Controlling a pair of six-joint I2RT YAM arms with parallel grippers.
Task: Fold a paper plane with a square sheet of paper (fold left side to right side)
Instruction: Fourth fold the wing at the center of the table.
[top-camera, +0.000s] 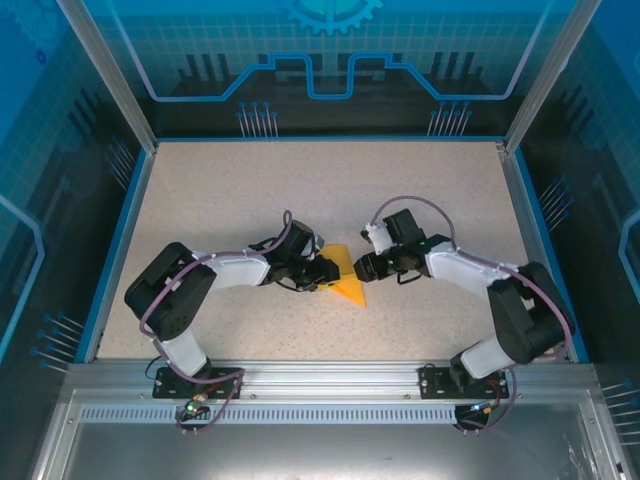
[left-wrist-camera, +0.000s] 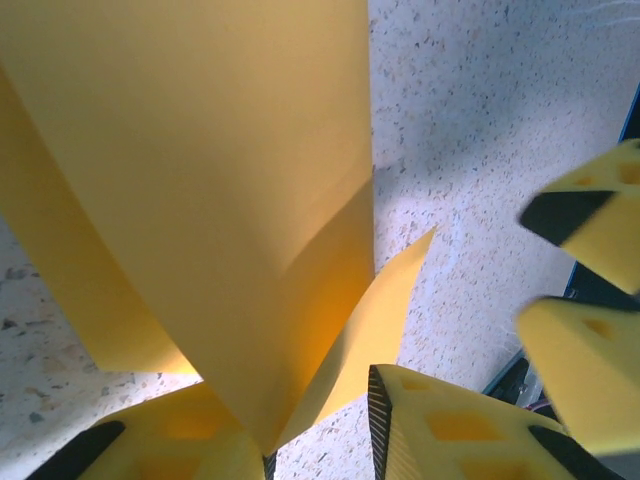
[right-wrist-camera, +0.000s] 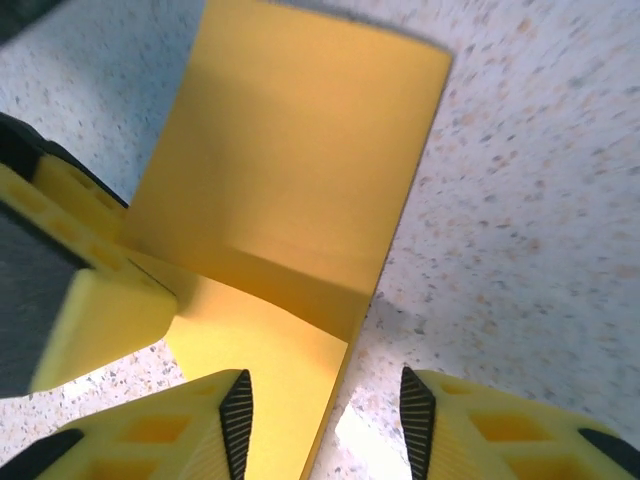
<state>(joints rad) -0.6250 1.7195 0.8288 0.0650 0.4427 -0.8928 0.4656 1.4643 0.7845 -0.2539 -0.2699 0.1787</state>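
Top external: square sheet of paper (top-camera: 350, 289) touches left end effector (top-camera: 328, 272)

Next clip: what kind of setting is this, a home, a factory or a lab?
Most likely a lab robot cell or demo booth: a speckled table boxed in by aluminium posts and blue circuit-print panels.
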